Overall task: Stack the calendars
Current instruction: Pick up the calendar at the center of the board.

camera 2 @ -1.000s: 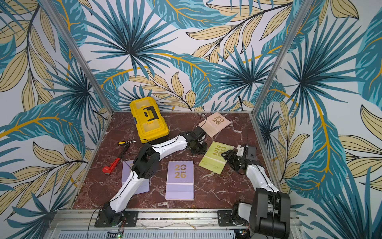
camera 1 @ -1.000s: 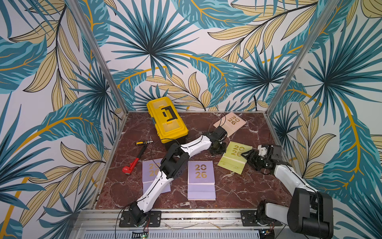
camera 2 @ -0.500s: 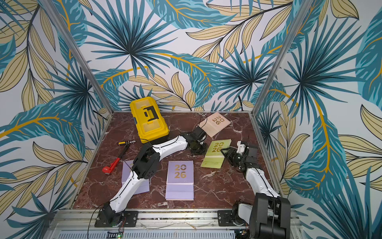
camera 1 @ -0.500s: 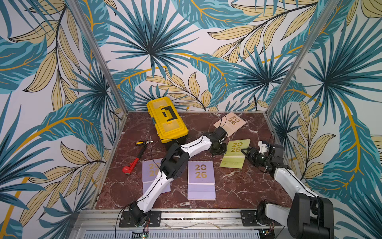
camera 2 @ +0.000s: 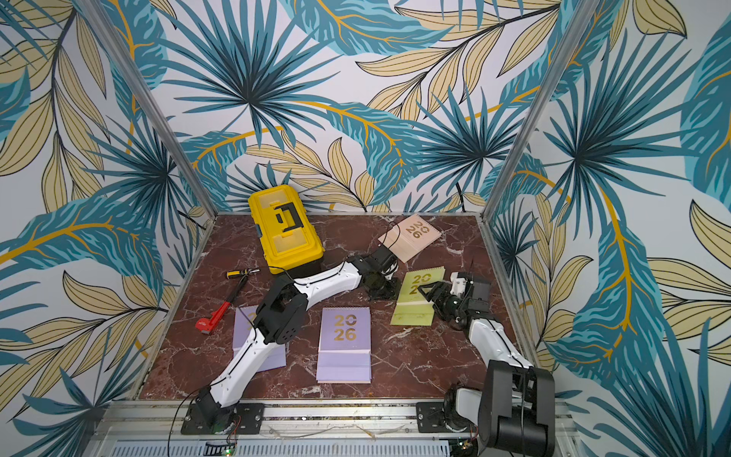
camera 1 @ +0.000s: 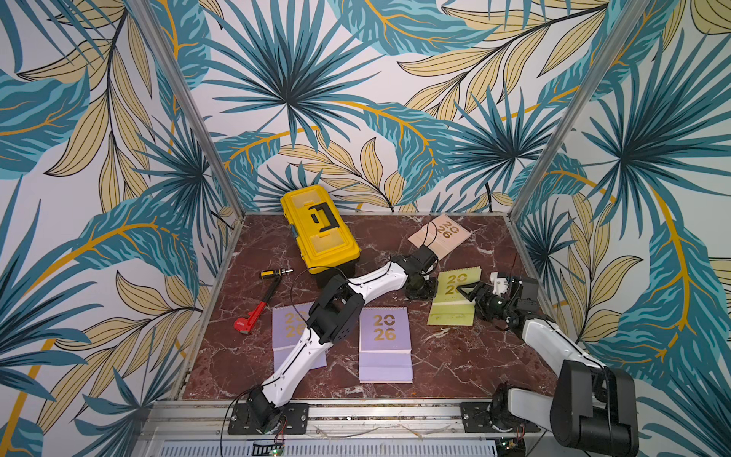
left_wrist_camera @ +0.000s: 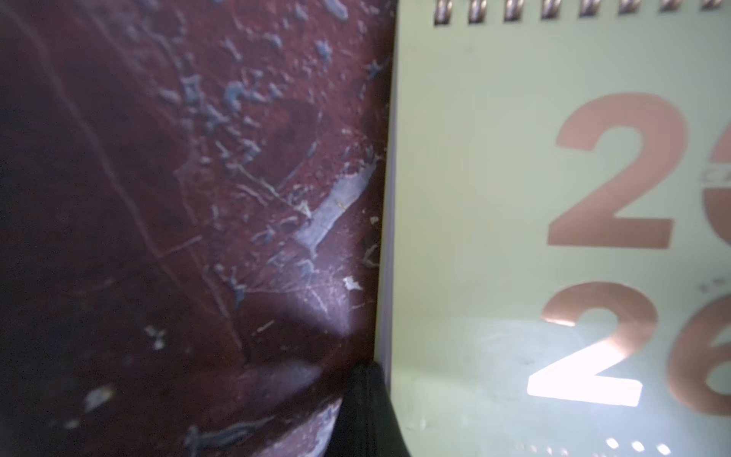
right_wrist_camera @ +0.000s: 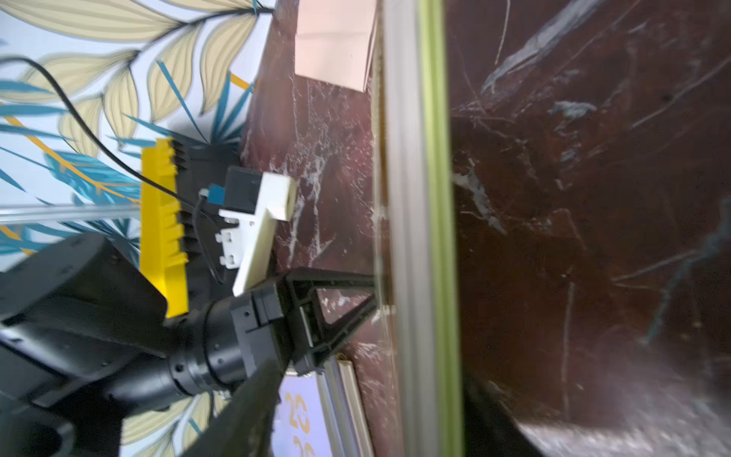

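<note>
On the red marble table (camera 1: 466, 368), your two arms meet at a single calendar. The yellow toolbox (camera 1: 320, 233), the biggest thing here, sits shut beyond and to the left of your left gripper (camera 1: 422, 292), near the back wall.

Two lilac calendars lie flat on the base side of that gripper. The centre lilac calendar (camera 1: 385, 336) is well short of it, cover up, with what looks like a pinkish edge under its near end. The left lilac calendar (camera 1: 286, 336) is farther left, partly hidden under your left arm's elbow.

The green calendar (camera 1: 451, 314) lies between your grippers, its gold "2026" facing up in both top views. Your left gripper is closed and points down at the table, with its fingertips (right_wrist_camera: 340, 279) against the calendar's left edge. Your right gripper (camera 1: 468, 294) sits low at the opposite edge with its jaws spread. In the right wrist view the calendar's edge runs between them. One finger (right_wrist_camera: 245, 411) stands well clear of it, so nothing is clamped.

The peach calendar (camera 1: 443, 235) lies at an angle just beyond your left gripper, toward the back wall and apart from the green one. Well to the left of that gripper lies a red wrench (camera 1: 253, 314), its handle reaching up to a small yellow-handled screwdriver (camera 1: 277, 272).
</note>
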You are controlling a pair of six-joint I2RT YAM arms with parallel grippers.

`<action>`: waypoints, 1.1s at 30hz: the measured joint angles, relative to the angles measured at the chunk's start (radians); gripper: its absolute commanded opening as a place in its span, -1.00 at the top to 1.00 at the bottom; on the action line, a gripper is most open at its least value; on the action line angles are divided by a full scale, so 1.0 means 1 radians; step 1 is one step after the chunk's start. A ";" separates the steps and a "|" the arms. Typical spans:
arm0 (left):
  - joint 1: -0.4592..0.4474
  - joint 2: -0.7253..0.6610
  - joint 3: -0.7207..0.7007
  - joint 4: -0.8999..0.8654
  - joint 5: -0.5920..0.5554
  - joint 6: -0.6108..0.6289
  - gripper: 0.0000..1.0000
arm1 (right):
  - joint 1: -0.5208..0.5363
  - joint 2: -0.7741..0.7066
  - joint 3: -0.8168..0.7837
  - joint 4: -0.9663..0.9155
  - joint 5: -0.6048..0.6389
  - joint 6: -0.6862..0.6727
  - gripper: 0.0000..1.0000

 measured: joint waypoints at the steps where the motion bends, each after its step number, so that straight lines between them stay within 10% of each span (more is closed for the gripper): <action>1: 0.000 0.000 0.000 0.000 0.000 0.000 1.00 | 0.000 0.000 0.014 -0.031 0.008 -0.018 -0.55; 25: -0.001 -0.009 -0.007 -0.006 0.008 0.001 1.00 | 0.011 0.017 0.111 -0.253 0.084 -0.173 1.00; 33: 0.000 -0.120 -0.061 -0.017 -0.006 0.011 1.00 | 0.010 -0.070 0.095 -0.286 0.089 -0.149 1.00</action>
